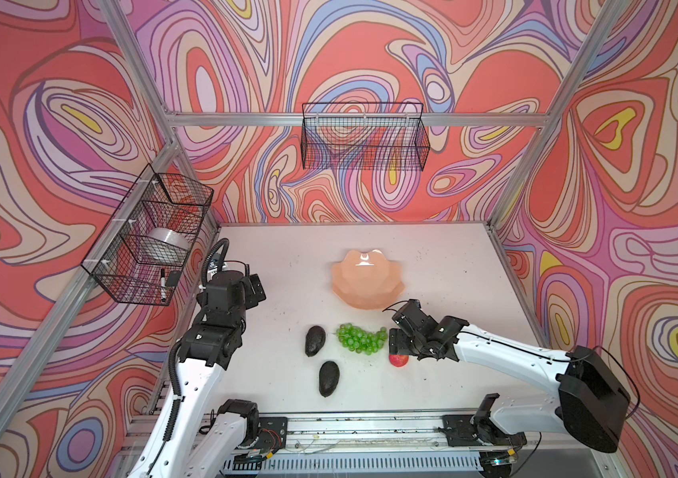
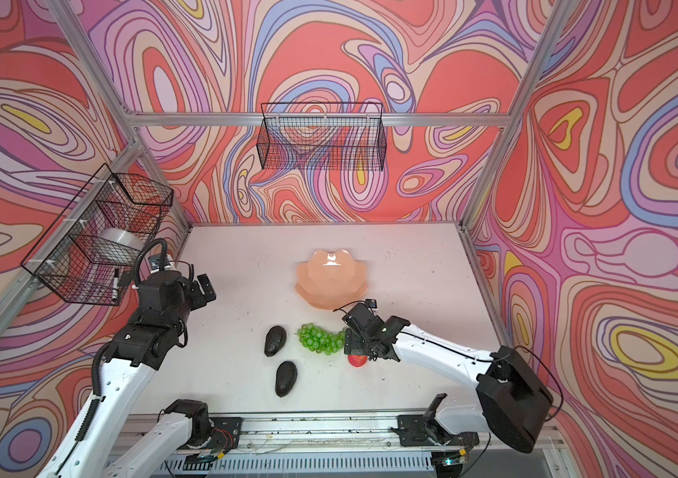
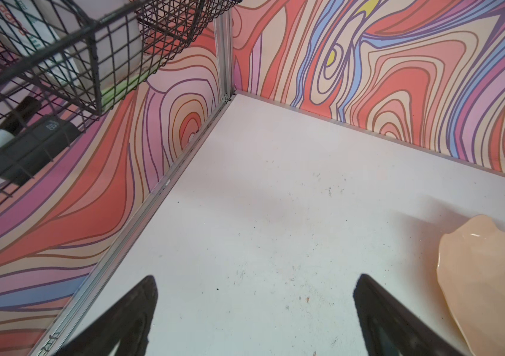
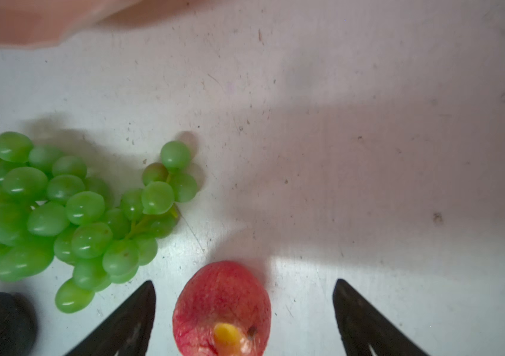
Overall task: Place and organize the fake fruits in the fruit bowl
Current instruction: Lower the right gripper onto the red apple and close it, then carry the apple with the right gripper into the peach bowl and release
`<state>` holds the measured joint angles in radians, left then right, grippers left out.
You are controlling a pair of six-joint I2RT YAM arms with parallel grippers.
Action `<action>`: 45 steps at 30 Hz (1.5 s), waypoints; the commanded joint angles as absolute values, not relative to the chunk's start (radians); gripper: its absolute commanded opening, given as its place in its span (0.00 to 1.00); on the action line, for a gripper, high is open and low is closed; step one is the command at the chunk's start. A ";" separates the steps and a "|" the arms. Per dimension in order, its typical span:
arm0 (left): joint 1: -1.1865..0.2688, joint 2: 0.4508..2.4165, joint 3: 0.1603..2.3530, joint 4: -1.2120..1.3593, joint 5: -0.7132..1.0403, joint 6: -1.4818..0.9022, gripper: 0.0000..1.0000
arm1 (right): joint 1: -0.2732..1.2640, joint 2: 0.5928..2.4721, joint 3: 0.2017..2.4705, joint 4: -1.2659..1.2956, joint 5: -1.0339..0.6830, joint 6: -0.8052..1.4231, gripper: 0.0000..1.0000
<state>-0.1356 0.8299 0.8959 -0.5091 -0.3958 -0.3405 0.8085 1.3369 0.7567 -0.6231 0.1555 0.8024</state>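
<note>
The fruit bowl (image 1: pixel 364 285) is found upright, just past the middle of the white table (image 1: pixel 445 265). It is peach-orange and glossy, and light is caught on its inner wall in both top views. With twelve o'clock taken as the back wall, every fruit is seen lying on the table outside the bowl.

The green grapes (image 1: pixel 360 337) are spread at six o'clock of the bowl, near its rim but apart from it. The far avocado (image 1: pixel 314 340) is set at nine o'clock of the grapes, just beside them. The near avocado (image 1: pixel 328 378) is laid at seven o'clock of the grapes, apart from both. And there the red fruit (image 1: pixel 398 360) is spotted at four o'clock of the grapes, partly covered by the right arm's black end.

In the right wrist view it is made plain: the right gripper (image 4: pixel 243 283) is held unclenched, wide apart. The red fruit is framed between the two black fingers (image 4: pixel 131 317), with bare table showing on either side. Nothing is grasped.

The left gripper (image 3: pixel 256 280) is parked at nine o'clock of the bowl, well apart. Its jaws are spread too, with only bare table seen between them.

Further out, one wire basket (image 1: pixel 151 236) is hung on the left wall. A second basket (image 1: pixel 364 136) is hung on the back wall at twelve o'clock.
</note>
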 commanded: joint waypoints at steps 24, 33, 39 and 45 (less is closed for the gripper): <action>-0.111 0.810 0.908 -0.550 -0.422 -0.344 1.00 | 0.892 1.274 0.919 -0.773 0.436 0.808 0.46; -0.101 0.800 0.910 -0.558 -0.427 -0.338 1.00 | 0.770 1.539 1.287 -0.609 0.411 0.465 0.46; -0.100 0.792 0.907 -0.561 -0.429 -0.337 1.00 | 0.679 1.747 1.477 -0.545 0.267 0.348 0.46; -0.099 0.785 0.905 -0.561 -0.436 -0.335 1.00 | 0.640 1.930 1.592 -0.545 0.224 0.307 0.46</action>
<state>-0.1043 0.7982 0.8959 -0.5362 -0.4198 -0.3405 0.6537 1.8759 1.5600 -0.5568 0.2779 0.3569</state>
